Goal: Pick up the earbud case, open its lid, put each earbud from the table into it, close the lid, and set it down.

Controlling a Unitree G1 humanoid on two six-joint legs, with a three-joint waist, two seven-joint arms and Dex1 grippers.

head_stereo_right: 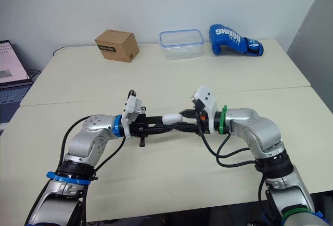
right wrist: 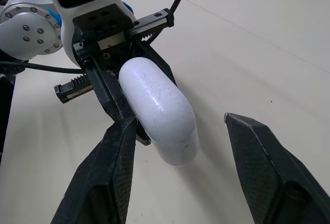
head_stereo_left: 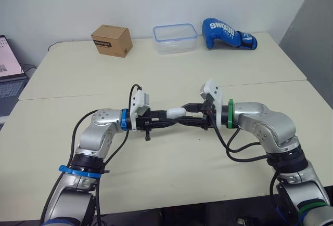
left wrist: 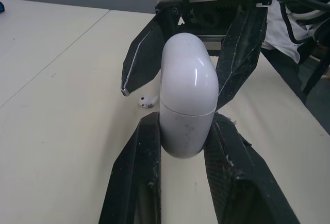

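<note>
Nearest, the left pincer [head_stereo_left: 167,118] is clamped on the earbud case [left wrist: 186,100], holding it level above the tabletop [head_stereo_left: 156,174] at mid-scene, so its free end is offered to the other arm; the right pincer [right wrist: 180,121] stands wide, fingers either side of that end, seemingly to work the lid, which looks shut; one earbud [left wrist: 148,101] lies on the tabletop close below; far off sit a cardboard box [head_stereo_left: 111,40], clear container [head_stereo_left: 175,38] and boxing glove [head_stereo_left: 227,34].

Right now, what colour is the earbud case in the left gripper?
White and glossy; the earbud case shows best in the left wrist view.
</note>
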